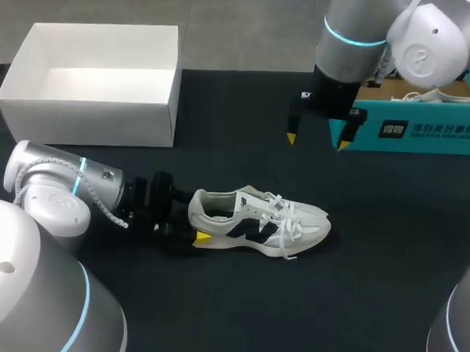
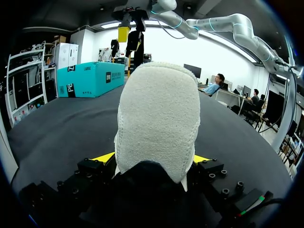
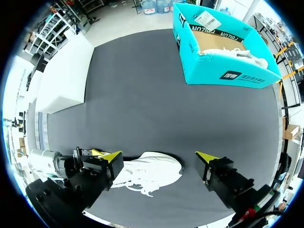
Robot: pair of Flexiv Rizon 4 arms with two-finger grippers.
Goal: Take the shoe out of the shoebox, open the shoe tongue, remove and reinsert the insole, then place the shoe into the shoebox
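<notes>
A white shoe [image 1: 256, 220] with dark side markings lies on its sole on the black table, toe pointing right. My left gripper [image 1: 199, 220] is at its heel, one yellow-tipped finger on each side, shut on it. In the left wrist view the padded heel [image 2: 156, 114] fills the space between that gripper's [image 2: 153, 159] fingers. My right gripper [image 1: 317, 141] hangs open and empty above the table, beside the teal shoebox [image 1: 409, 129]. Looking down from the right wrist, the shoe [image 3: 149, 173] lies below the right gripper [image 3: 156, 156].
The teal shoebox [image 3: 223, 47] at the back right holds another white shoe [image 1: 437, 97]. An empty white open box [image 1: 91, 84] stands at the back left. Bare black table [image 1: 220, 160] lies between the boxes and the shoe.
</notes>
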